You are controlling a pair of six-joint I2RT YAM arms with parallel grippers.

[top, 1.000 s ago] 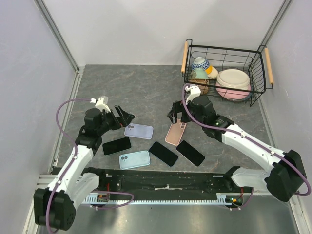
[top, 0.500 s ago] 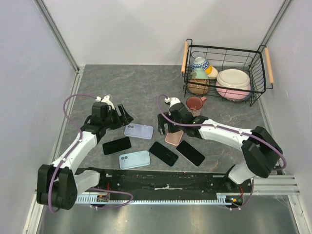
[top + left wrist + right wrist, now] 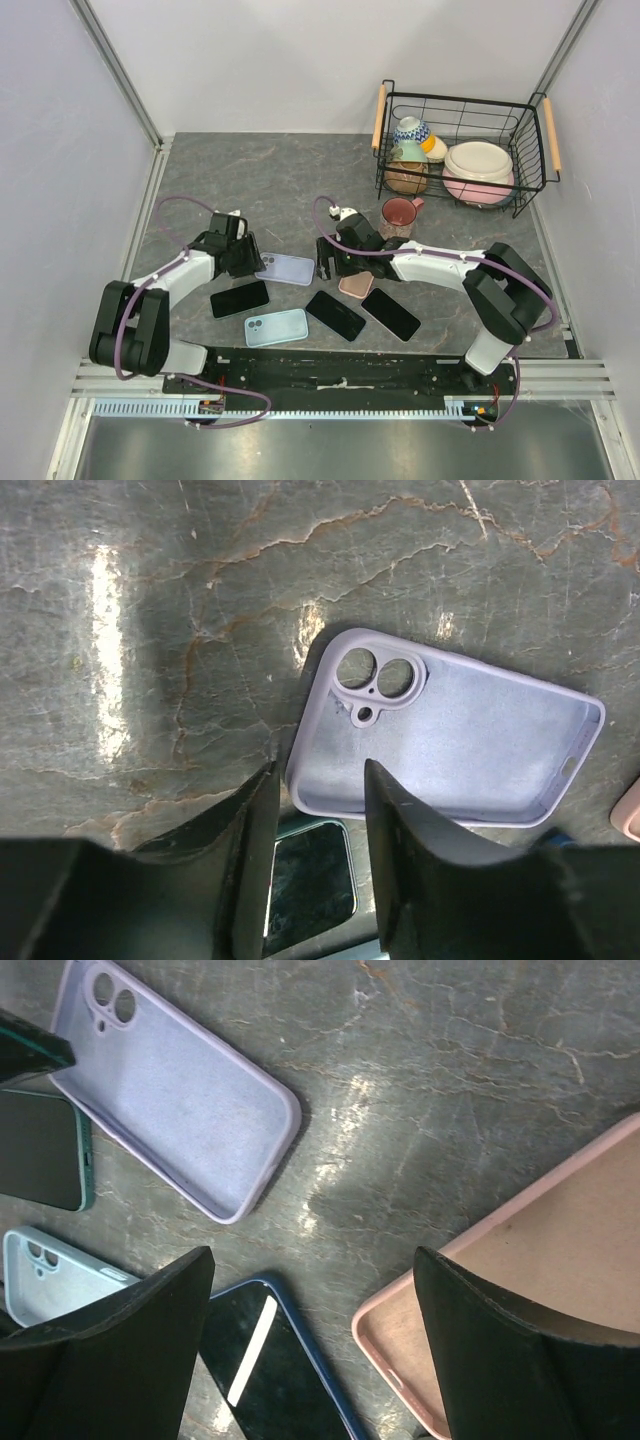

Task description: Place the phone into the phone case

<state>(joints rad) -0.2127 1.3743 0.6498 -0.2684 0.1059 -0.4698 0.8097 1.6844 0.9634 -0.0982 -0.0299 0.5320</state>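
Note:
A lilac phone case (image 3: 287, 268) (image 3: 450, 745) lies hollow side up. My left gripper (image 3: 252, 262) (image 3: 320, 770) is down at its camera-hole end, jaws partly apart and straddling that end wall, one finger outside and one over the hollow. A green-rimmed black phone (image 3: 240, 298) (image 3: 310, 880) lies just below it. My right gripper (image 3: 330, 268) (image 3: 312, 1260) hangs wide open over bare table between a blue-rimmed phone (image 3: 335, 315) (image 3: 270, 1360) and a pink case (image 3: 355, 285) (image 3: 540, 1270), holding nothing.
A light blue case (image 3: 275, 327) (image 3: 50, 1270) and a third black phone (image 3: 390, 314) lie near the front. A maroon cup (image 3: 400, 213) stands behind the right arm. A wire basket (image 3: 532, 150) of crockery sits at the back right.
My left gripper dropped onto the lilac case's end and its jaws narrowed. My right gripper swung left off the pink case and lowered toward the table.

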